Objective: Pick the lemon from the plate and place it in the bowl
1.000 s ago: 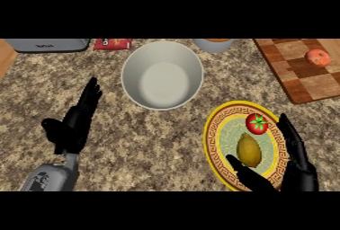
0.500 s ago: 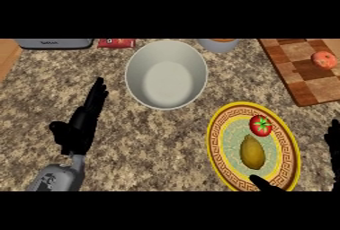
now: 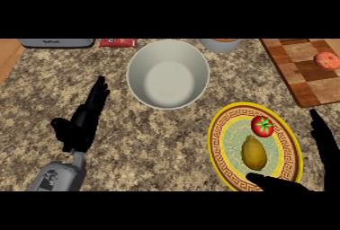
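Table (image 3: 166, 134): speckled stone top, carries everything. Largest items first.

Bowl (image 3: 168, 74): pale, nothing in it, upper centre, well apart from the plate. Target for the lemon.

Plate (image 3: 229, 134): yellow patterned rim, lower right. Holds the lemon (image 3: 253, 152) near its middle, long axis roughly toward and away from the robot, and a tomato (image 3: 262, 126) just beyond it, close but apparently not touching.

Cutting board (image 3: 299, 67): upper right, with a reddish fruit (image 3: 325, 59) on it. Not part of the task.

Risks, judged from this layout:
- Tomato sits just beside the lemon's far end. Fingers closing from that side could nudge it, or pinch it along with the lemon.
- Lemon is rounded and tapered; a grasp off its middle could squeeze it out sideways across the plate.
- Pressure on the plate's near rim could tip or slide the plate.
- Carry path to the bowl runs up and left; a low transfer could clip the bowl's rim.

Hand pose:
- Right hand (image 3: 325, 148): open, spread around the plate's right side; fingers extend along the right edge of the view, thumb (image 3: 269, 182) lies over the plate's near rim. Nothing gripped; lemon untouched.
- Left hand (image 3: 83, 121): open, fingers straight and pointing away, resting at left, well clear of the bowl.
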Tool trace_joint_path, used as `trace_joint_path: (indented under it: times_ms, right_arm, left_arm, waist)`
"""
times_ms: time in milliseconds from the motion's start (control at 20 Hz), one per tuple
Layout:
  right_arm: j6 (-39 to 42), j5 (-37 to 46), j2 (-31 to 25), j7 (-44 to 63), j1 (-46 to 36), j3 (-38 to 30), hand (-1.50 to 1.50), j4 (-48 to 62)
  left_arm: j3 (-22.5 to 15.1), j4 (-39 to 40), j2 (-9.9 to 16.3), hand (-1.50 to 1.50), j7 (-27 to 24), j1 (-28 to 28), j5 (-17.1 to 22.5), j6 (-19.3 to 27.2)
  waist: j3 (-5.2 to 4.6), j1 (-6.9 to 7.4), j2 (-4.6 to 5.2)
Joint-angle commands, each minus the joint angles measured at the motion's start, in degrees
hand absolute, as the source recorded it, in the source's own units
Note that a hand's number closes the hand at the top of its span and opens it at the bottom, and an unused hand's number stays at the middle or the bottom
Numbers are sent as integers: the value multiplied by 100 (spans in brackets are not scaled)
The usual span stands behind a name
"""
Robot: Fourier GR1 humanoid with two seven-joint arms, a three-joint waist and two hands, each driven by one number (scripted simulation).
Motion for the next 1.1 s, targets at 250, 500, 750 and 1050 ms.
trace_joint_path:
  times_ms: [250,500,750,1050]
  right_arm:
    - [514,-246,307,-231,380,-71,-150,81]
    - [654,-524,442,-752,553,-352,-150,228]
    - [179,-673,830,-1841,1006,-78,-150,514]
    - [162,-669,1191,-1679,946,-27,-150,428]
  left_arm:
    - [203,-249,-148,0,-145,426,-155,-254]
    - [353,-184,-208,0,-53,368,-282,-415]
    - [407,-47,-322,0,70,147,-401,-331]
    - [681,-408,-131,0,237,300,-250,-726]
  waist:
    - [7,-39,-17]
    - [8,-40,-14]
    - [9,-56,-15]
    - [7,-37,-16]
